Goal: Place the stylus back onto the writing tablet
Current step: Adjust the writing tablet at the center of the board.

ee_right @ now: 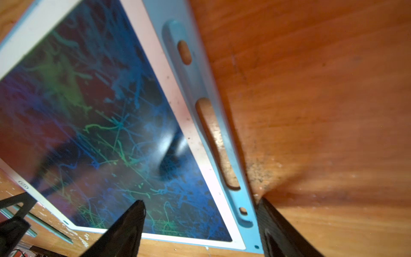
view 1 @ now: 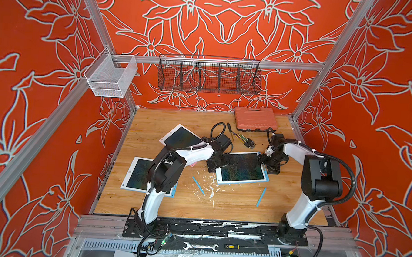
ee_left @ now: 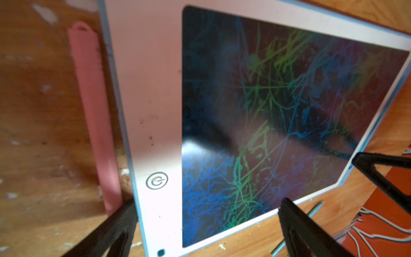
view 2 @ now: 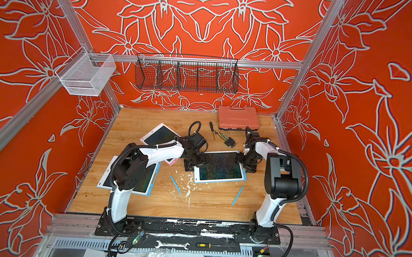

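Observation:
The blue-framed writing tablet (view 1: 242, 168) lies flat mid-table, its screen covered in scribbles. The stylus slot (ee_right: 213, 142) along its right edge is empty. My left gripper (ee_left: 206, 224) is open and straddles the tablet's near left corner. My right gripper (ee_right: 200, 220) is open too, with one finger over the screen and the other just outside the slotted edge. Two blue styluses lie loose on the wood in front of the tablet: one (view 1: 198, 185) to the left, one (view 1: 261, 196) to the right. A pink stylus (ee_left: 93, 111) lies along the tablet's left edge.
Two more tablets lie at the left (view 1: 139, 174) and back left (view 1: 179, 136), partly under my left arm. An orange tool case (view 1: 255, 119), a hex key set (view 1: 244, 138) and a screwdriver (view 1: 230, 130) sit at the back. White crumbs (view 1: 209, 185) litter the wood near the left stylus.

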`<action>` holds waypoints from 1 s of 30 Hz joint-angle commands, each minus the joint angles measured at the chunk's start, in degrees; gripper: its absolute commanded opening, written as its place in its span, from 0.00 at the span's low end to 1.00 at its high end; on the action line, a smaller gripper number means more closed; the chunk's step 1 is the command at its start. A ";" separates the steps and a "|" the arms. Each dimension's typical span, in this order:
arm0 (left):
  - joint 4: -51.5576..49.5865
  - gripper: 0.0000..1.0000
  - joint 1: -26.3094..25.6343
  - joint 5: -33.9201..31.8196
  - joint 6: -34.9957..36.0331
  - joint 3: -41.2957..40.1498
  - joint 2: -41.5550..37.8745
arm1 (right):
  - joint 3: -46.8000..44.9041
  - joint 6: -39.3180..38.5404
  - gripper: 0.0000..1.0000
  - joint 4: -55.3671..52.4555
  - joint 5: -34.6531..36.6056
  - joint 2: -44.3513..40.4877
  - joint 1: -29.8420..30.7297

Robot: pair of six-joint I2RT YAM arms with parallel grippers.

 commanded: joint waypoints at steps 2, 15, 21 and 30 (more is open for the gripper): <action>-2.08 0.97 0.53 -2.51 0.74 -1.70 3.45 | -2.17 1.12 0.81 -1.84 -3.67 1.00 2.04; -2.04 0.97 0.70 -2.97 0.95 -2.85 3.22 | -2.04 1.80 0.81 -1.99 -3.53 0.82 4.59; -1.64 0.97 0.70 -2.93 0.77 -3.31 3.05 | -0.76 1.57 0.81 -2.32 -2.86 1.10 4.48; -1.81 0.97 0.80 -3.02 0.76 -3.28 3.08 | 3.81 1.27 0.83 -3.45 -1.99 3.35 3.69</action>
